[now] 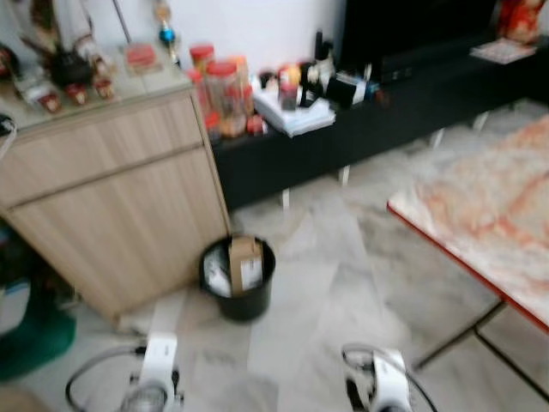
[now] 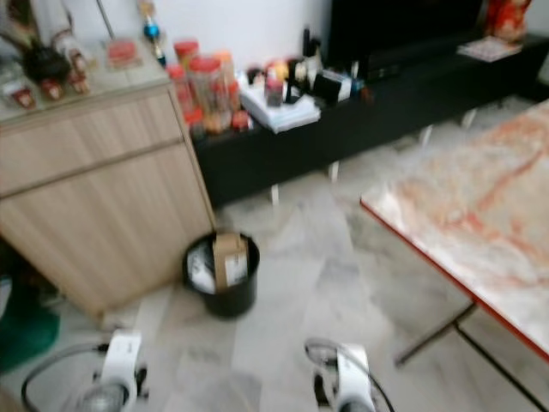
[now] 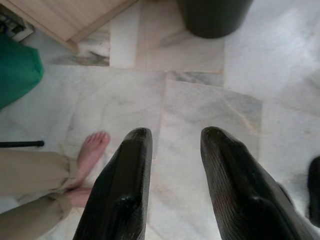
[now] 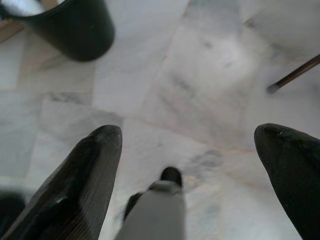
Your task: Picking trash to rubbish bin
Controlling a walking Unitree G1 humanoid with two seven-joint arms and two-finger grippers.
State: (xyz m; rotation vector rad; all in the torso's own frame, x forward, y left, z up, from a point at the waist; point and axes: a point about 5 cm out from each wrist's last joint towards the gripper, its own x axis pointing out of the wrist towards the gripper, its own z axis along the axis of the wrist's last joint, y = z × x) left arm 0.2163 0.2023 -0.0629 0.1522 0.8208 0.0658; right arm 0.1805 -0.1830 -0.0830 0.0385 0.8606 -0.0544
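We see the round black plastic rubbish bin (image 1: 238, 280) on the floor at 12 o'clock, closer to our left gripper (image 3: 172, 150). It already holds a tall brown cardboard box (image 1: 244, 264). Left fingers sit a little apart and our right gripper (image 4: 192, 150) is spread wide; both hold nothing.

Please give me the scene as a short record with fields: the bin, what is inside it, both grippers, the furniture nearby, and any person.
bin: black rubbish bin on the marble floor, beside the wooden cabinet
contents: brown carton standing upright, plus pale items too blurred to name
left gripper: open, holds nothing, above the floor
right gripper: open wide, holds nothing
other furniture: red-edged marble table; black low shelf with jars
person: bare foot near the left gripper
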